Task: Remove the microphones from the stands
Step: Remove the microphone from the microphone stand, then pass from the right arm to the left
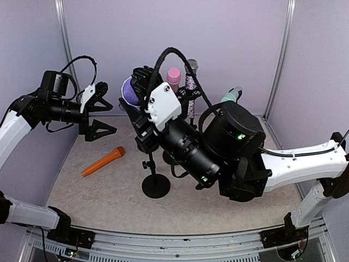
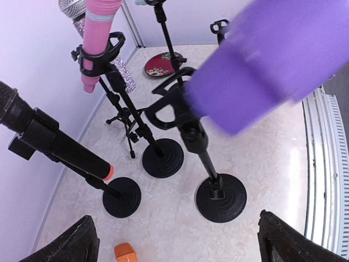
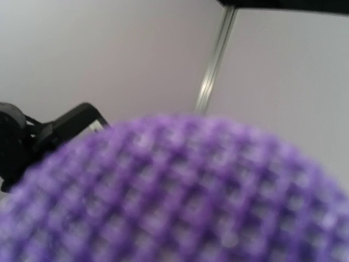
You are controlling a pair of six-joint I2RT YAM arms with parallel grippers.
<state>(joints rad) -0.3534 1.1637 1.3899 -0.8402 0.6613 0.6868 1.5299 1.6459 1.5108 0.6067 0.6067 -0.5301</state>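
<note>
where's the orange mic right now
In the top view, the orange microphone lies flat on the left side of the table, below the open left claw and left of the black round stand base.

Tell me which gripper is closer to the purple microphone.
Right. The right gripper sits against the head of the purple microphone; the left gripper hangs open off to its left, clearly apart.

Purple microphone — mesh head, tilted — lower end off clip of black stand
</note>
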